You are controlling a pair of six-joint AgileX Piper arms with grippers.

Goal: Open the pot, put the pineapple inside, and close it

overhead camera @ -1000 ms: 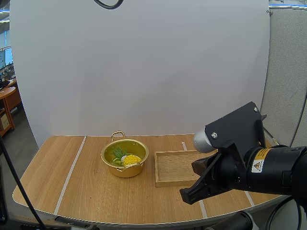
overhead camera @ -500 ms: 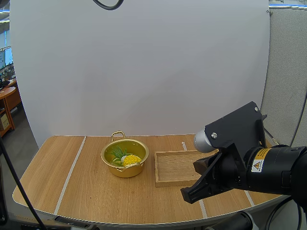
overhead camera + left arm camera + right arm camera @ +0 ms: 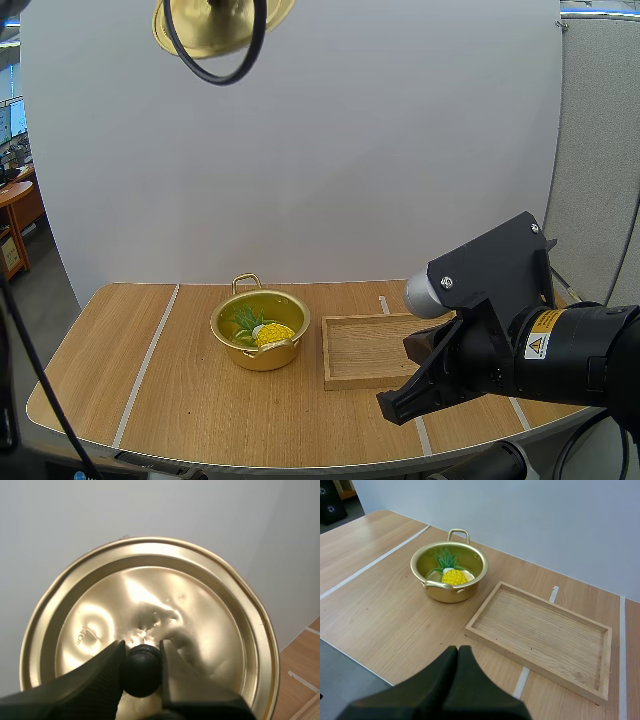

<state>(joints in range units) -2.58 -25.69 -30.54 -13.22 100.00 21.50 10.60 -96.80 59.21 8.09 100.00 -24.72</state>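
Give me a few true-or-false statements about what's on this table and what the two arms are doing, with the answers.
1. The pineapple lies inside the pot. True.
2. The lid sits on the pot. False: the left end effector holds it by its black knob, up off the table.
3. The pot stands inside the wooden tray. False: it stands on the table beside the tray.
4. The right end effector is shut on nothing. True.

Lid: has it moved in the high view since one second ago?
Yes. The lid has come down into view and now hangs high above the pot, held by the left gripper.
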